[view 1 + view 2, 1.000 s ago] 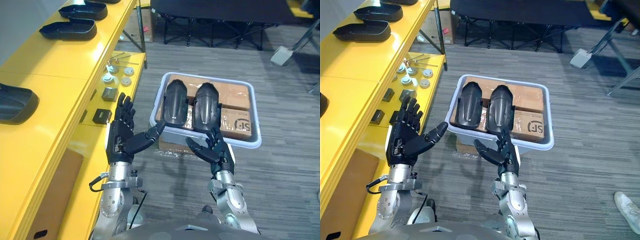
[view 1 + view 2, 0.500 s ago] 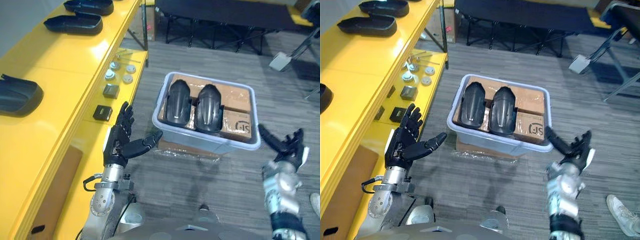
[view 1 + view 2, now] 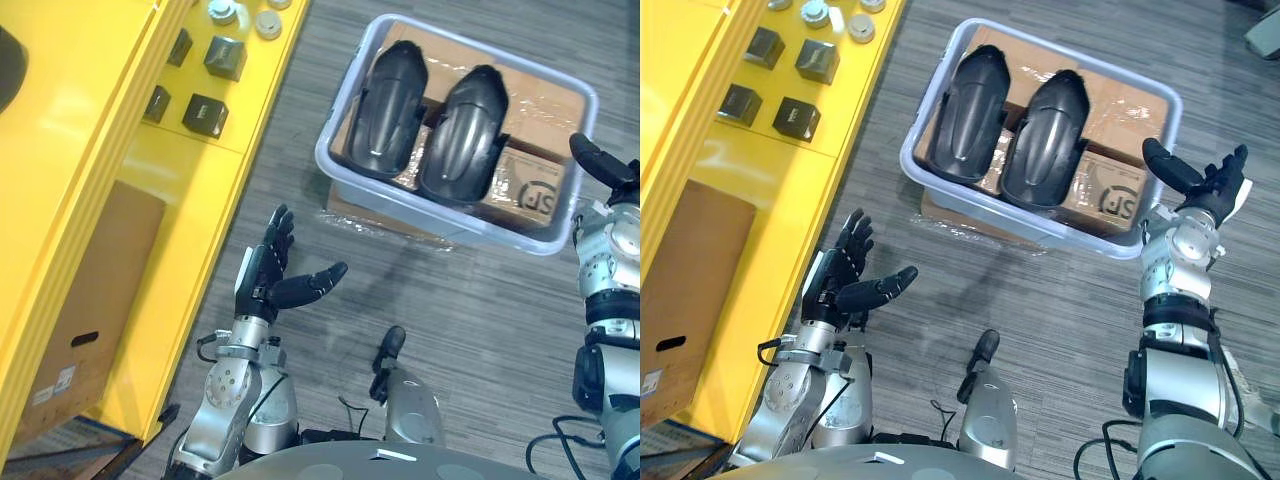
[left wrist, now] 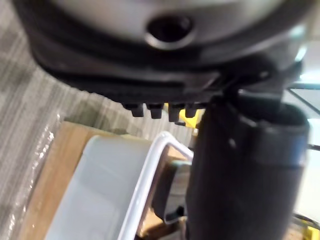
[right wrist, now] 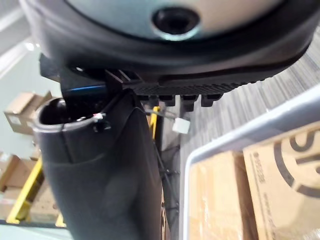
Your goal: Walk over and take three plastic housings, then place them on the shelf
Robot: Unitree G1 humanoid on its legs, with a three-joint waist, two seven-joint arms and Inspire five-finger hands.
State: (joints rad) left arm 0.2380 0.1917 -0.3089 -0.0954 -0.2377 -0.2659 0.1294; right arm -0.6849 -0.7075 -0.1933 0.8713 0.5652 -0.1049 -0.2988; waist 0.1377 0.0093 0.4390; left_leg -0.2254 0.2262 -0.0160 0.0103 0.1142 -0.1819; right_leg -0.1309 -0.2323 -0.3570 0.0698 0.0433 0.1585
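Two plastic housings [image 3: 388, 105] lie side by side in pale bin [image 3: 430, 222], on cartons [image 3: 1110, 195] inside it. Bin on carton on floor, near yellow shelf [image 3: 90, 120]. Small dark blocks [image 3: 790, 115] on shelf's lower level.
Left hand [image 3: 265, 285] low over floor by shelf: fingers straight, thumb out, empty.
Right hand [image 3: 1202, 195] at bin's right rim: thumb and fingers spread, empty; contact with rim unclear.
Right eye view gives right hand whole; left eye view crops it at edge.
Right wrist view: rim and printed carton close up.

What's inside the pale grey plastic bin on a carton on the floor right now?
In the pale grey plastic bin, two black plastic housings lie side by side on brown cardboard boxes. The boxes cover the bin's bottom; anything beneath them is hidden.
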